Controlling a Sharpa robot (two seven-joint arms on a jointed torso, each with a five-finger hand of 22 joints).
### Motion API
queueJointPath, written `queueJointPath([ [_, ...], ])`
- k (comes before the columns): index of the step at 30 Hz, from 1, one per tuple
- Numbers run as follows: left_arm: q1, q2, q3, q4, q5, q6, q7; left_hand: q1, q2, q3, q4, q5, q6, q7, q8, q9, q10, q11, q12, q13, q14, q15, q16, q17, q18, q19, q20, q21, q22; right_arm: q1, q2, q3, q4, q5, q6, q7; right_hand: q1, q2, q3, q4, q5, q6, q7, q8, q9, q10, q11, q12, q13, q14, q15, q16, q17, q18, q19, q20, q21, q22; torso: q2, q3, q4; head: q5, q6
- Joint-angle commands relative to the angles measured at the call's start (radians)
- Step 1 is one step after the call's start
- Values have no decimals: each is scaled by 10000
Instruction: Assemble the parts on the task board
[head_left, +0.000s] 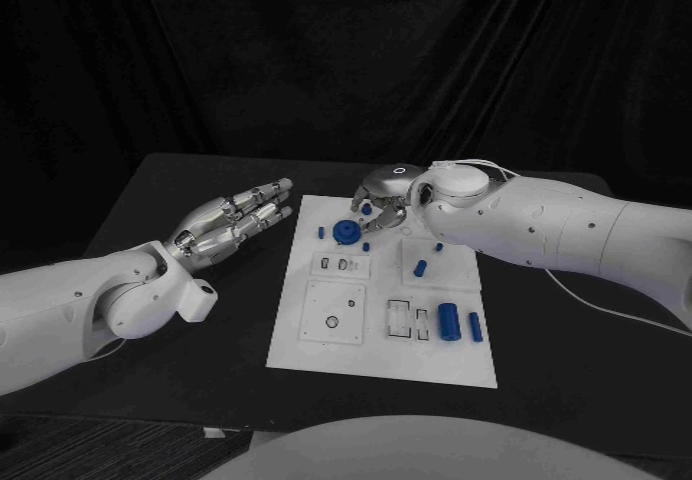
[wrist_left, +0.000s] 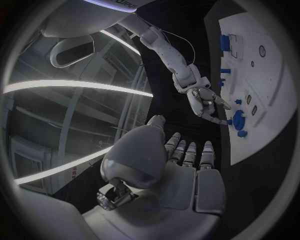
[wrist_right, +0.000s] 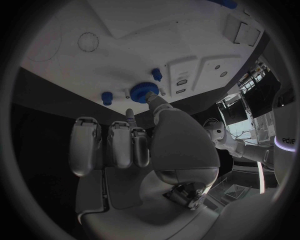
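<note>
Blue gear on task board, right hand touching it

A black table stands before a dark draped curtain that hangs behind its far edge. Dark patterned carpet shows past the near left corner. Long bright light strips cross the ceiling overhead.
</note>
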Motion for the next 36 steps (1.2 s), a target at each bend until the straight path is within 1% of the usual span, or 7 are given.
queueJointPath([
  [1, -13, 20, 9, 16, 9, 123, 109, 125, -4, 51, 7, 52, 12, 54, 69, 16, -16, 82, 42, 15, -4, 75, -36, -17, 126, 11, 92, -34, -16, -27, 54, 5, -9, -34, -85, -35, -99, -21, -83, 17, -134, 39, 30, -15, -8, 1028, -3, 35, 2629, 581, -6, 33, 198, 39, 172, -3, -17, 880, 5, -1, 1, -2, -1],
  [10, -13, 43, 9, 7, 9, 139, 109, 136, -6, 64, 0, 67, 7, 57, 69, 15, -15, 86, 45, 16, -4, 81, -36, -17, 126, 11, 99, -34, -16, -95, 263, 6, -137, -34, 120, -175, -13, -54, -152, -12, -29, -58, 14, -72, -24, 1028, -11, 35, 2629, 584, -9, 42, 208, 40, 174, -1, -21, 887, 4, -6, 18, -6, -1],
  [14, -13, 52, 9, 5, 9, 151, 105, 142, -6, 74, -4, 75, 20, 63, 74, 17, -13, 94, 68, 20, -4, 84, -36, -17, 126, 11, 104, -34, -16, -153, 363, 6, -219, -34, 189, -186, 110, -9, -203, -45, 288, -157, 2, -124, -33, 1028, -22, 35, 2629, 582, -17, 41, 203, 41, 175, -7, -32, 897, 2, -10, 24, -17, -1],
  [20, -13, 46, 9, 13, 9, 174, 83, 147, -7, 83, -6, 77, 30, 73, 77, 19, -9, 107, 89, 23, -4, 89, -36, -17, 126, 11, 109, -34, -16, -231, 488, 7, -343, -34, 298, -166, 232, 129, -216, -126, 1805, -112, 24, -102, 5, 1028, -7, 35, 2629, 579, -13, 43, 199, 43, 179, -8, -63, 925, 4, -19, 19, 12, -1],
  [21, -13, 45, 9, 12, 9, 178, 80, 147, -7, 83, -6, 77, 30, 73, 77, 19, -9, 107, 89, 23, -4, 89, -36, -17, 126, 11, 109, -34, -16, -240, 503, 7, -362, -34, 313, -159, 211, 148, -196, -127, 2218, -109, 34, -105, 10, 1028, -1, 35, 2629, 579, -8, 46, 202, 42, 180, -4, -69, 934, 5, -16, 13, 17, -1],
  [24, -13, 52, 9, 4, 9, 189, 75, 151, -10, 92, -7, 77, 33, 85, 81, 19, -2, 125, 108, 27, -4, 90, -36, -17, 128, 11, 115, -34, -16, -258, 540, 7, -412, -34, 336, -141, 166, 160, -171, -117, 2566, -90, 39, -100, 20, 1028, 2, 35, 2629, 579, -4, 49, 204, 41, 185, 0, -70, 950, 7, -9, 14, -14, -1],
  [36, -13, 113, 9, -26, 9, 253, 52, 154, -9, 103, -6, 78, 25, 98, 80, 18, 5, 143, 131, 31, -4, 94, -36, -17, 130, 11, 121, -34, -16, -328, 689, 7, -598, -34, 269, -23, 85, 181, -154, -84, 2623, 184, 69, 45, 119, 1028, 23, 35, 2629, 577, 10, 45, 196, 38, 190, 12, -71, 970, 3, -11, 10, -39, -1],
])
